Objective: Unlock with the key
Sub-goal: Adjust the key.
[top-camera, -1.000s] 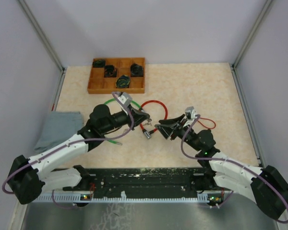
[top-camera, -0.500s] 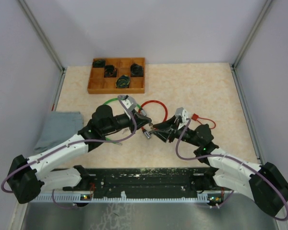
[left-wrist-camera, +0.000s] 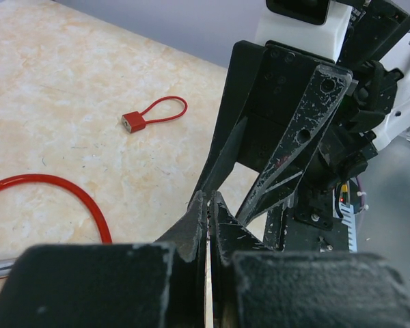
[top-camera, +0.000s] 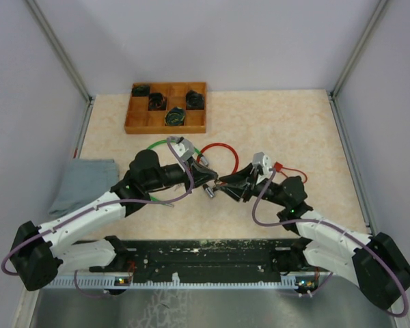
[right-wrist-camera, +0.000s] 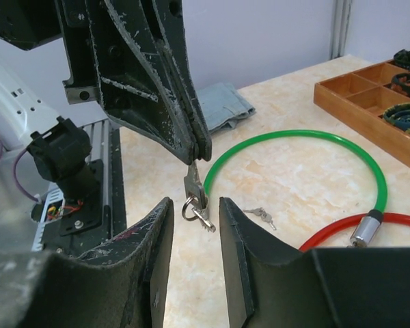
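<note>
**Key** (right-wrist-camera: 193, 183): off the table, hanging in the air over its middle near part. You have it pinched by the upper end, with its key ring (right-wrist-camera: 191, 208) dangling below.

**Left gripper** (right-wrist-camera: 198, 154): fingers pressed together on the key, tips pointing roughly level toward the right gripper.

**Right gripper** (right-wrist-camera: 195, 229): jaws set narrowly apart, one finger on each side of the hanging key and ring. Neither touches them, and nothing is held.

**Red cable lock** (right-wrist-camera: 396, 220): lying on the table just beyond the grippers, its metal barrel end (right-wrist-camera: 361, 232) resting free. No key is in it.

**Small red padlock** (left-wrist-camera: 132, 123): on the table to the right, its wire loop closed, untouched.

**Green cable lock** (right-wrist-camera: 294, 133): a loop lying flat, left of the red one.

**Second set of keys** (right-wrist-camera: 260, 216): loose on the table inside the green loop.

**Wooden tray** (top-camera: 138, 121): far left of the table (top-camera: 287, 130), with dark coiled items in some compartments.

**Grey cloth** (top-camera: 85, 181): at the left edge.

**Progress**: early.
- Done: you have the key lifted and presented between the right fingers, which looks like a hand-over being set up.
- Left: the right grip on the key, the left release, bringing a lock to the key, then inserting and turning.

The red cable lock is nearest and seems the likely target, but the views do not settle which lock this key fits.
</note>
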{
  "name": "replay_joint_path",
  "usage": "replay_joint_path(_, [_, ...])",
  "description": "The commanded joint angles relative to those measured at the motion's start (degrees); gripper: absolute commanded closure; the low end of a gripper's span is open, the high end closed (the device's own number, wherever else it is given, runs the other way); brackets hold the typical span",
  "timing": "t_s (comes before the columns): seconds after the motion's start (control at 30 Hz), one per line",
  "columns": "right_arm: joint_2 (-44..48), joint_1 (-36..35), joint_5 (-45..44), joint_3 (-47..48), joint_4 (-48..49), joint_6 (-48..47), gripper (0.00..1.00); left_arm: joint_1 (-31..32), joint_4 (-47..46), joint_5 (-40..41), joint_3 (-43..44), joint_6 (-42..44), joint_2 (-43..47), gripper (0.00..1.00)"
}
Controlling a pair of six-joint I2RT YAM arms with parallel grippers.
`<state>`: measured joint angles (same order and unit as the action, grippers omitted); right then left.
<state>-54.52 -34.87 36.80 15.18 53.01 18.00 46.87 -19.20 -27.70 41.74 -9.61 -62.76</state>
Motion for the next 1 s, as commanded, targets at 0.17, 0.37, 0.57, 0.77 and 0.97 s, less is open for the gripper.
replay_joint_path(0.17, [-1.96, 1.39, 6.54, 3.03, 9.32, 3.48, 0.76, 0.14, -3.85, -3.59, -0.44, -1.75, 0.00, 1.00])
replay_joint_path(0.37, [-5.81, 1.37, 8.91, 2.43, 17.33, 7.31, 0.85, 0.15, -5.51, -4.75, -0.38, -2.81, -0.17, 1.00])
replay_joint_path(0.57, [-6.49, 1.39, 9.73, 2.19, 19.34, 7.98, 0.89, 0.10, -6.64, -4.47, -0.77, -3.44, -0.73, 1.00])
replay_joint_path(0.77, [-6.88, 1.39, 10.14, 1.52, 22.06, 9.47, 0.89, 0.14, -9.57, -4.25, -2.08, -5.16, -0.87, 1.00])
replay_joint_path(0.97, [-7.70, 1.36, 8.54, 0.32, 26.84, 11.27, 0.79, 0.15, -11.21, -3.29, -3.18, -6.18, -0.28, 1.00])
